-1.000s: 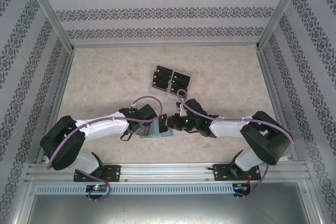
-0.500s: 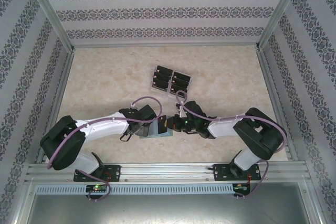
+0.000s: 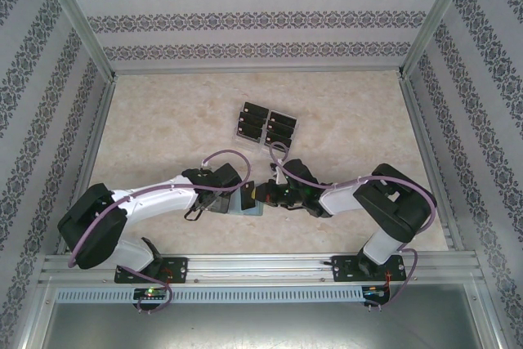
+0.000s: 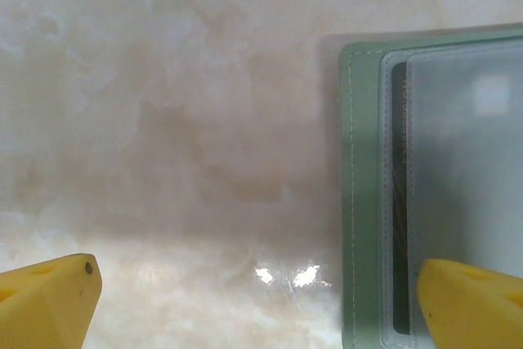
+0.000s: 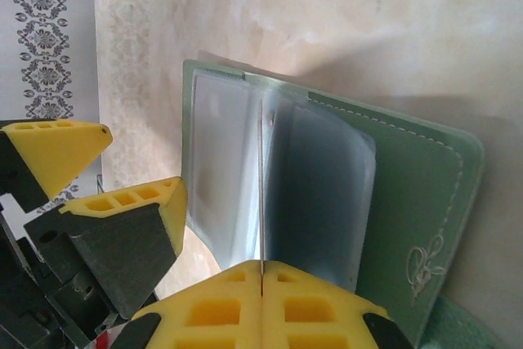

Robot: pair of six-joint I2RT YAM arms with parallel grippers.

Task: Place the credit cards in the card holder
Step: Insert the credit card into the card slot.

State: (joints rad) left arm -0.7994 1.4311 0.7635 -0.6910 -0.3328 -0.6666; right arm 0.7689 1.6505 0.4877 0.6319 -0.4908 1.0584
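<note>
1. Your right claw (image 5: 261, 277) is pinched together on one credit card (image 5: 261, 177), seen edge-on, with its far end among the clear sleeves of the card holder (image 5: 409, 194).
2. The card holder lies open on the table (image 4: 163, 120), between both claws.
3. Your left claw (image 4: 257, 284) is spread wide, one finger over the holder's edge.
4. The spare credit cards (image 3: 265, 124) sit grouped farther back.

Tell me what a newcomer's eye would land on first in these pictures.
Both arms meet over the open green card holder at the near middle of the table. The right gripper, shut on a credit card seen edge-on, holds it at the clear sleeves, while the left gripper hangs wide open, one finger over the holder's edge. Farther back lie more black cards.
</note>
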